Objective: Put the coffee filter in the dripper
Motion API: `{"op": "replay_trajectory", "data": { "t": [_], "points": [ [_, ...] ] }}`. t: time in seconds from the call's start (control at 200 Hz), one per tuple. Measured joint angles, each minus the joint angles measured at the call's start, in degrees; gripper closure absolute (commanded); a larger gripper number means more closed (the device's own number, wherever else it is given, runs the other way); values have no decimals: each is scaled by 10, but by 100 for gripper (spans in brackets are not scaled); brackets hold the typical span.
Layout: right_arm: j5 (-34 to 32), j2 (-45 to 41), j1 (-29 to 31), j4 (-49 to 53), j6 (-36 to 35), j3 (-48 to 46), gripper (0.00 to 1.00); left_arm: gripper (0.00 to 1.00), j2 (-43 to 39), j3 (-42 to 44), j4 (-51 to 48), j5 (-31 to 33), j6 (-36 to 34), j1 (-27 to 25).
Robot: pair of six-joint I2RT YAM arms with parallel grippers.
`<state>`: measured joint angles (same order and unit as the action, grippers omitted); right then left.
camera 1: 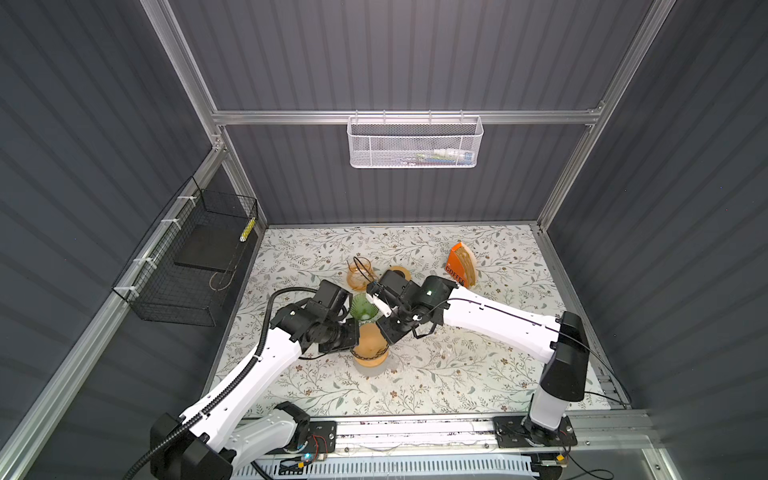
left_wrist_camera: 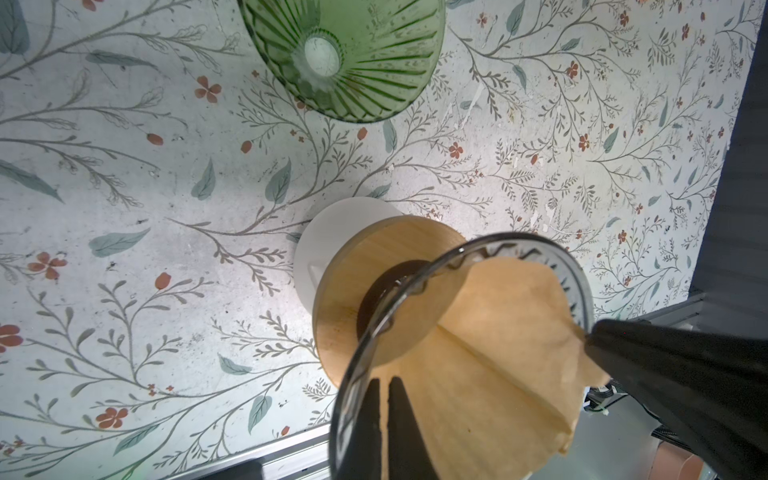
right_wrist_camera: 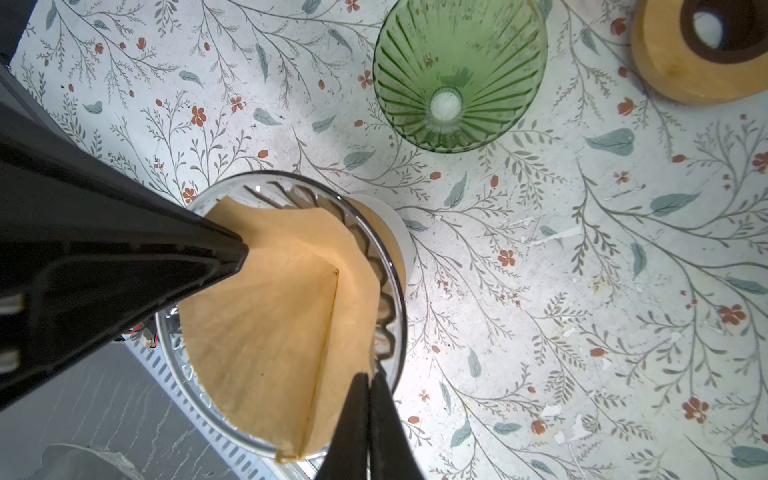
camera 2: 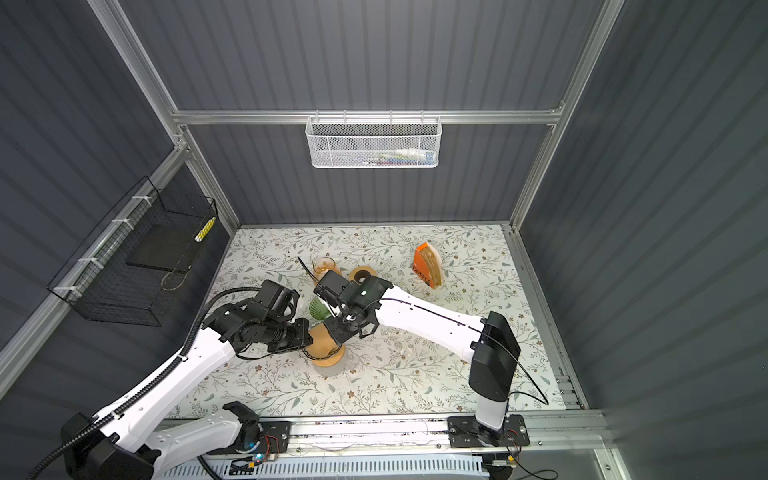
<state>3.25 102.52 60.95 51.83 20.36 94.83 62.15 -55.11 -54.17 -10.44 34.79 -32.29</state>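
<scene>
**Item: coffee filter (right_wrist_camera: 266,316), in glass dripper (right_wrist_camera: 401,299).**
- Location: near centre of the floral mat (right_wrist_camera: 582,291), between the two arms.
- Progress: the filter sits inside the cone, so placement looks largely done. Remaining, by judgement: release, withdraw, and perhaps press the paper flat against the wall.
- Left gripper (left_wrist_camera: 384,380): fingers closed together, apparently pinching the filter's left edge at the rim.
- Right gripper (right_wrist_camera: 369,376): likewise closed, apparently pinching the opposite edge.
- Filter: tan unbleached paper, matte, fan-shaped, with one crimped seam. It is only partly opened, and its top stands above the rim.
- Dripper: clear glass with ribbed wall, on a round wooden collar (left_wrist_camera: 374,266) over a white base (left_wrist_camera: 328,232).
- Adjacent: green dripper (right_wrist_camera: 457,70), fluted glass, empty, just beyond.
- Far: wooden ring (right_wrist_camera: 685,70).
- Far right: orange filter box (camera 1: 459,266).
</scene>
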Motion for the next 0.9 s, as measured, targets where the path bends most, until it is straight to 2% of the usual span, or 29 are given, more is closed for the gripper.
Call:
{"op": "replay_trajectory", "data": {
  "t": [0.901],
  "points": [
    [0,-2,3,-3,3,0,92,91,0,-1,0,5,0,0]
  ]
}}
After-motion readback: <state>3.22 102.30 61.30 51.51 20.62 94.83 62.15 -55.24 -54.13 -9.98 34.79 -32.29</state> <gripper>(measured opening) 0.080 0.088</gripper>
